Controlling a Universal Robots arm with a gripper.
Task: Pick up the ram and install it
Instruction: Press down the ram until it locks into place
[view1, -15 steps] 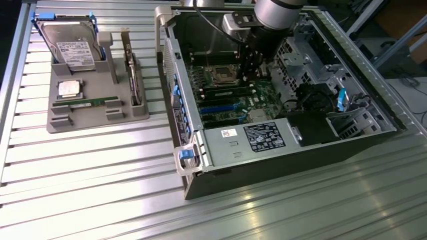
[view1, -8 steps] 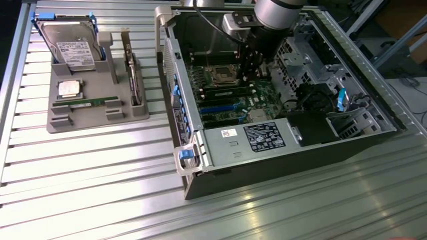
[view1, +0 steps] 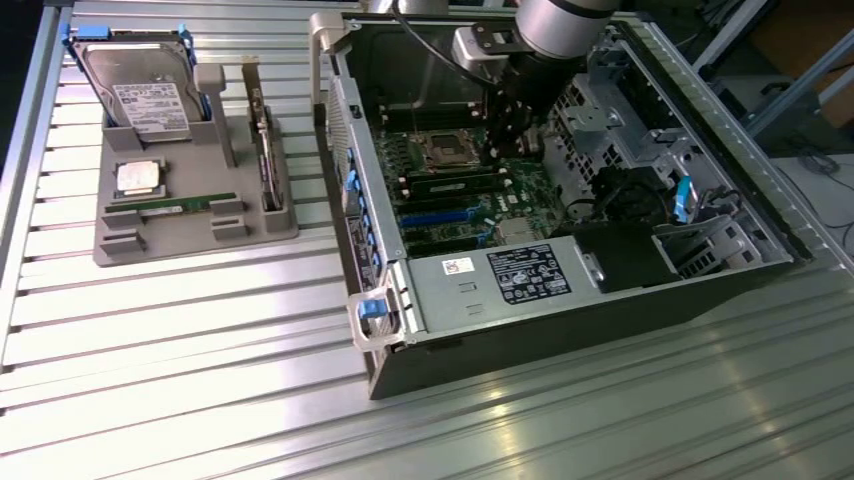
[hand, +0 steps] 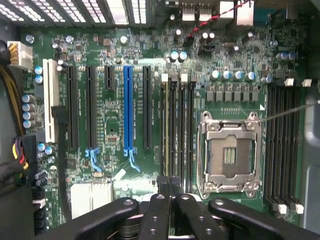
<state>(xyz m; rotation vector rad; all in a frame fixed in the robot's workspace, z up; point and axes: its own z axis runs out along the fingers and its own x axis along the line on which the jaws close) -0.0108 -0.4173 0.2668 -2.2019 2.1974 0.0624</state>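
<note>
In the wrist view my gripper (hand: 170, 181) is shut, its two black fingertips (hand: 163, 186) pressed together with nothing visible between them. They hover over the near end of the memory slots (hand: 177, 130) beside the empty CPU socket (hand: 230, 152). A thin pale strip, seemingly a ram (hand: 165, 125) seen edge-on, stands in the first of these slots. In the exterior view the gripper (view1: 514, 140) reaches down into the open computer case (view1: 400, 300) above the motherboard. Another green ram (view1: 174, 207) lies in the grey holder (view1: 134, 250) at the exterior view's left.
The grey holder also carries a silver hard drive (view1: 144, 95), a square CPU chip (view1: 139, 177) and an upright thin board (view1: 271, 150). Inside the case sit a power supply (view1: 514, 275), drive cage (view1: 614, 110) and blue expansion slot (hand: 127, 107). Slatted metal table (view1: 200, 380) surrounds everything.
</note>
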